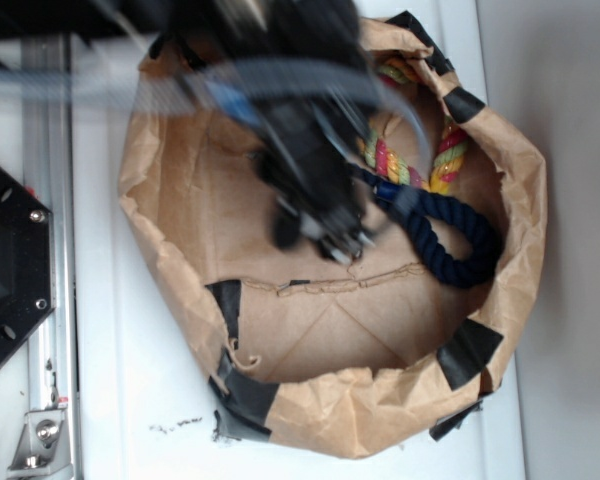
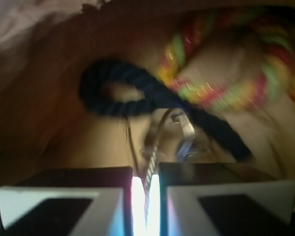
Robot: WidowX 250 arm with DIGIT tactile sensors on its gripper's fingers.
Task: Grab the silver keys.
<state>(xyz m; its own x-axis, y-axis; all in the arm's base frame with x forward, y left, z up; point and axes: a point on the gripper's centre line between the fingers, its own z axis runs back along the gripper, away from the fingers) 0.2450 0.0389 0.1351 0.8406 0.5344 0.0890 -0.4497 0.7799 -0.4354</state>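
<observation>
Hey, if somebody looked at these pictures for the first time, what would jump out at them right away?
Probably the multicolored rope and the dark blue rope, lying together at the far right side of the crumpled brown paper bag. Next, the black end effector low over the bag's middle; the wrist view shows it closed on the silver keys, just in front of the blue rope's loop.

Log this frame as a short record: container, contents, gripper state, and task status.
container: brown paper bag, rim rolled down, black tape patches
contents: dark blue rope; multicoloured rope; silver keys
gripper: gripper nearly shut, pinching the keys' wire ring
task status: keys appear grasped; whether lifted cannot be told
image quality: both views blurred
</observation>
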